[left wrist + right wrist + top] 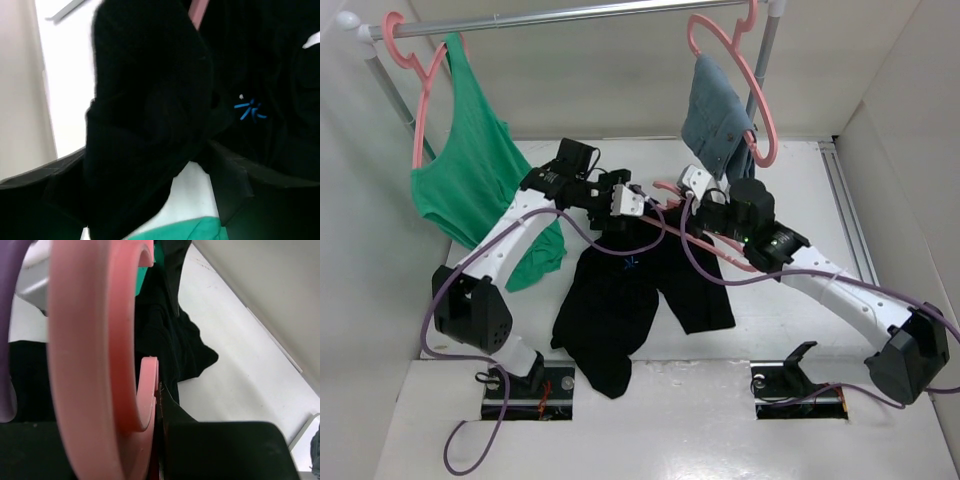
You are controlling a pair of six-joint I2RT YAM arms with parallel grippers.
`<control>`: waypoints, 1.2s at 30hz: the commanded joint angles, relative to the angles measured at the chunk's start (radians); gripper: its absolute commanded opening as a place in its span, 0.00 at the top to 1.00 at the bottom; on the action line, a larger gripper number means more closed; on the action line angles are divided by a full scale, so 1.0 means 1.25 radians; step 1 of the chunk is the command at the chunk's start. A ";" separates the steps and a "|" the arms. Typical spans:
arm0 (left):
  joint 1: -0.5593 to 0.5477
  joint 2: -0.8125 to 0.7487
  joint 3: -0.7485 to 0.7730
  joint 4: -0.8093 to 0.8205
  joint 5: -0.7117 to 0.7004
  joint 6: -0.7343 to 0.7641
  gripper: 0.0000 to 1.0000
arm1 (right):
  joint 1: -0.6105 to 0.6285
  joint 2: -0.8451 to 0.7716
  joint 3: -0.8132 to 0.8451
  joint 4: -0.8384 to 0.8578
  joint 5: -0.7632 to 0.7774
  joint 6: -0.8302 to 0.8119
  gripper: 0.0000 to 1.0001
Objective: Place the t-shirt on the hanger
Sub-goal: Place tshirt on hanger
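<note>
- From above, the black t-shirt [620, 300] lies crumpled on the white table [790, 330] between the two arms. Its top edge reaches up to the left gripper [623, 200].
- The right gripper [698, 183] sits just beside the left one, over the top of the t-shirt. The pink hanger [740, 262] shows as a thin strip under that arm, on top of the black cloth.
- Behind them, a rail [570, 15] carries a green top [470, 170] on the left and a grey-blue cloth [715, 115] on the right, each on its own pink hanger.
- In the left wrist view, a thick fold of the t-shirt [145, 110] fills the space in the left gripper [147, 175]. The fingers [240, 185] are still closing on both sides of the fold, so it is not gripped yet.
- The blue logo [250, 110] shows to the right of the fold, with a corner of the white label [312, 40] at the edge. A bit of the hanger [200, 12] peeks out at the top, and the green top [185, 232] at the bottom.
- In the right wrist view, the hanger [85, 365] looms large and blurred. It runs down into the right gripper [120, 440], whose fingers [215, 450] are clamped on it.
- The t-shirt [175, 350] lies behind it on the table [240, 370].
</note>
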 commanded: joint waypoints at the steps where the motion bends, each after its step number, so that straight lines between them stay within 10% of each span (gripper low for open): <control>1: 0.003 0.013 0.058 -0.105 0.085 0.087 0.34 | 0.008 -0.035 0.024 0.072 -0.003 -0.008 1.00; 7: -0.004 0.023 0.081 -0.112 0.142 0.042 1.00 | 0.016 -0.027 0.031 0.072 -0.011 -0.008 1.00; 15: 0.016 -0.042 0.090 -0.103 0.164 -0.140 1.00 | 0.016 0.046 0.117 -0.011 0.037 -0.015 0.96; 18: 0.058 -0.111 0.017 -0.095 0.164 -0.133 1.00 | 0.023 0.055 0.135 -0.056 0.046 -0.024 0.57; 22: 0.112 -0.193 -0.087 -0.095 0.156 -0.077 1.00 | 0.030 0.028 0.135 -0.107 0.067 -0.024 0.33; 27: 0.120 -0.275 -0.196 -0.050 0.132 -0.033 1.00 | 0.031 -0.027 0.127 -0.133 0.075 -0.024 0.28; 36: 0.212 -0.323 -0.278 0.113 0.156 -0.404 1.00 | 0.092 -0.084 0.083 -0.197 0.184 0.107 0.28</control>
